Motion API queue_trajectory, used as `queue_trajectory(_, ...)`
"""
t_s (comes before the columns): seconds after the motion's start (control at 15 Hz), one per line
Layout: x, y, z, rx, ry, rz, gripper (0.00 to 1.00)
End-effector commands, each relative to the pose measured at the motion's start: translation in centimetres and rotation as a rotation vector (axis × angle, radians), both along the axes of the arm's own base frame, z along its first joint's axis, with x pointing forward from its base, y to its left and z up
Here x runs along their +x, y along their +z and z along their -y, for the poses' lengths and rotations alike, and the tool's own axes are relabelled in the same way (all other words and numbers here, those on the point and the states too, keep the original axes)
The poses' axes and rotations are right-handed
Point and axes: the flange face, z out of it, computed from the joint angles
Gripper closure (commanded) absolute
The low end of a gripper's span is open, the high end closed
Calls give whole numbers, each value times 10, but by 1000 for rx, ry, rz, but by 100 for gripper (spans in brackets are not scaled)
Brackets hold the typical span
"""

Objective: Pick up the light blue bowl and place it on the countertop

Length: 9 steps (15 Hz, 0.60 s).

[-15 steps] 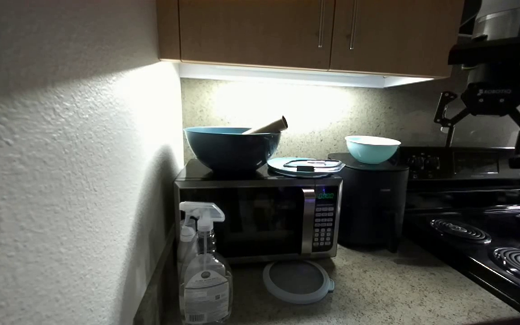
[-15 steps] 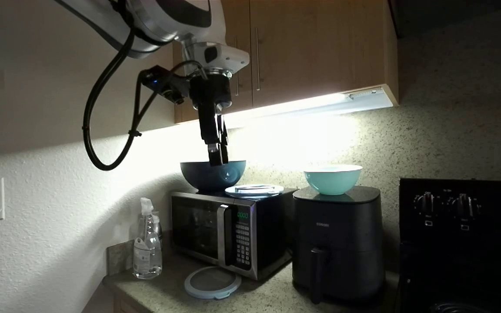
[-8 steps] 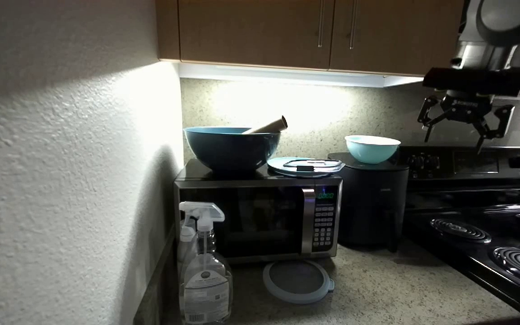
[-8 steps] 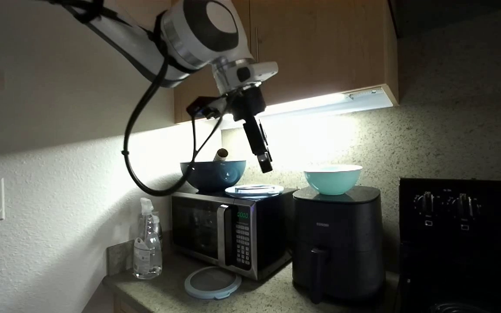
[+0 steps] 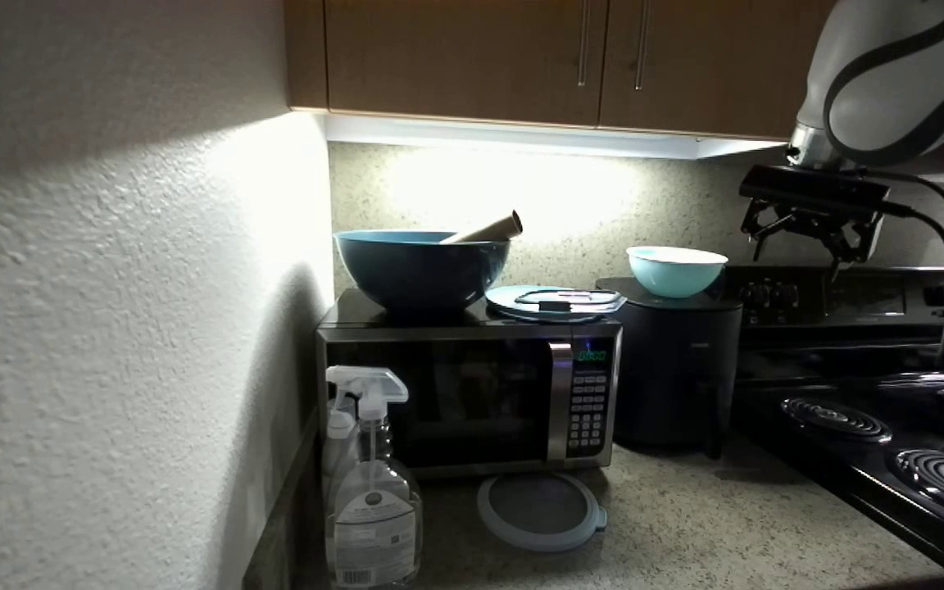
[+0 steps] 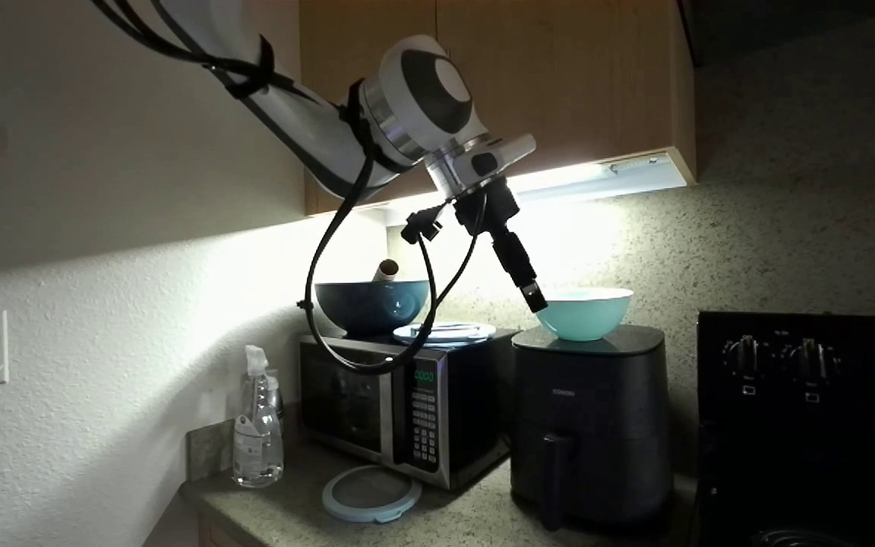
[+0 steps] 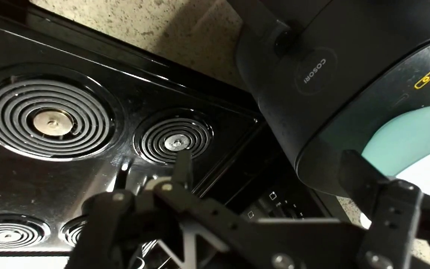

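Observation:
The light blue bowl (image 5: 675, 275) sits upright on the lid of the black air fryer (image 5: 677, 369); it also shows in an exterior view (image 6: 588, 315) and at the right edge of the wrist view (image 7: 409, 140). My gripper (image 5: 797, 260) is open and empty, tilted, to the right of the bowl and above the stove side. In an exterior view the gripper (image 6: 535, 298) overlaps the bowl's left edge. In the wrist view one finger of the gripper (image 7: 267, 157) partly covers the bowl, which lies outside the jaws. The speckled countertop (image 5: 685, 516) is below.
A microwave (image 5: 472, 401) carries a big dark bowl (image 5: 423, 274) and a plate (image 5: 513, 303). A round lid (image 5: 542, 512) and spray bottles (image 5: 374, 500) stand on the counter. The black stove (image 5: 841, 459) adjoins the air fryer. A cabinet (image 5: 464, 57) hangs above.
My gripper has moved from above the stove side towards the bowl and tilted, leftward in an exterior view, rightward and slightly down in an exterior view. The bowl has not moved.

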Motion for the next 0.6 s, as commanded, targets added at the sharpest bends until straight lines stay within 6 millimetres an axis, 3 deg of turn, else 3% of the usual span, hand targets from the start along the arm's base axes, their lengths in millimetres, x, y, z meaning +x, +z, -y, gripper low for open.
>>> queue_trajectory(0.0,12,3,4,20,-13,186,0)
queue_trajectory(0.33,42,6,9,45,30,496,0)
queue_trajectory(0.4,34,7,8,15,40,414,0)
queue_trajectory(0.53,39,2,9,32,46,460,0)
